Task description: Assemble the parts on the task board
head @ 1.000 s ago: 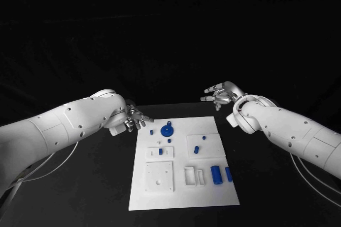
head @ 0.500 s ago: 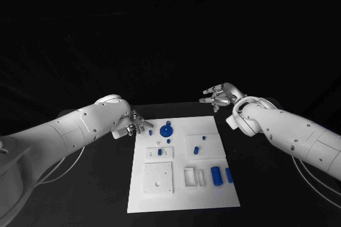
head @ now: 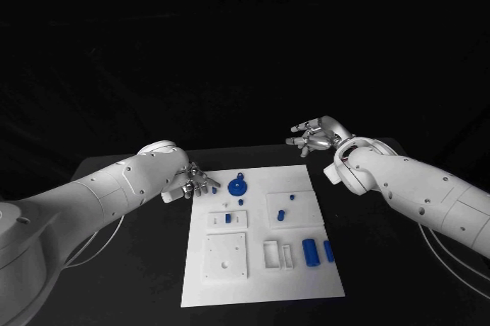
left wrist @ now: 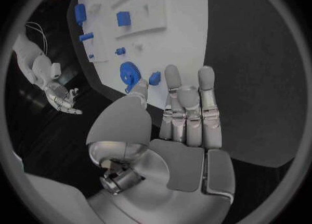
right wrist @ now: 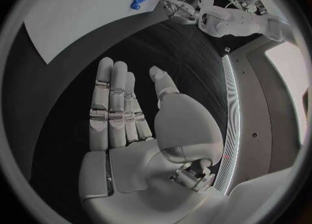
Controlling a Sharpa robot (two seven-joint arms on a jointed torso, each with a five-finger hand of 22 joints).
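Black counter [head: 122, 269] spreads under us, the white task board [head: 260, 283] at its middle; nearest on it we see two upright blue cylinders [head: 318, 251], farther off small blue pegs [head: 281, 214], then a blue gear [head: 237, 188] by the far edge; our left hand [head: 191, 180] is down just left of the gear, fingers straight, holding nothing; our right hand [head: 314, 136] hangs beyond the far right corner, spread and empty.
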